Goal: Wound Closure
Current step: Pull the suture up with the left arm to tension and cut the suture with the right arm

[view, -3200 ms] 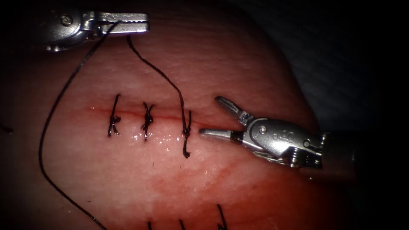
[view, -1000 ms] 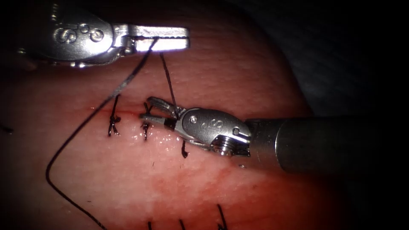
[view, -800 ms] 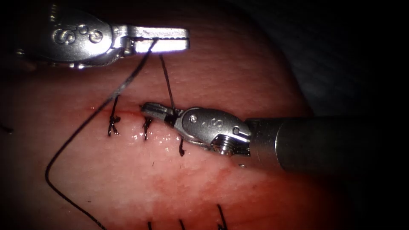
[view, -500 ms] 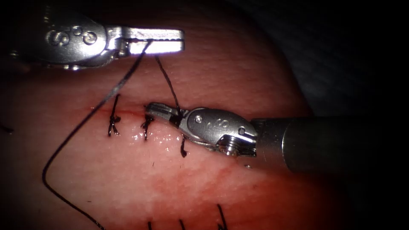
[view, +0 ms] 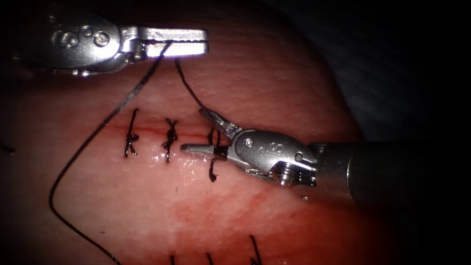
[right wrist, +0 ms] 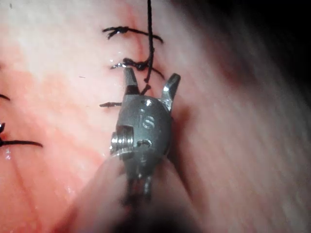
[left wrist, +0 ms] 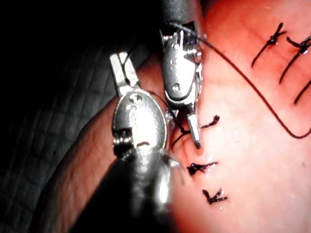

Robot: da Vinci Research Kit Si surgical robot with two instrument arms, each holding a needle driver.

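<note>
Since half a second ago, our right tool point(view: 201, 131) has drawn back a little toward 3 o'clock and its jaws, then closed at the third stitch point(view: 214, 153), now gape, grasping nothing. The thread point(view: 189, 88) is limp, light and slick, we judge; it wants a firm pinch near the knot. It runs from that stitch toward 11 o'clock into our left tool point(view: 171, 42), clenched on it above the cut point(view: 147, 130), shaft lying level. On the tissue point(view: 274, 83) we see no needle.
</note>
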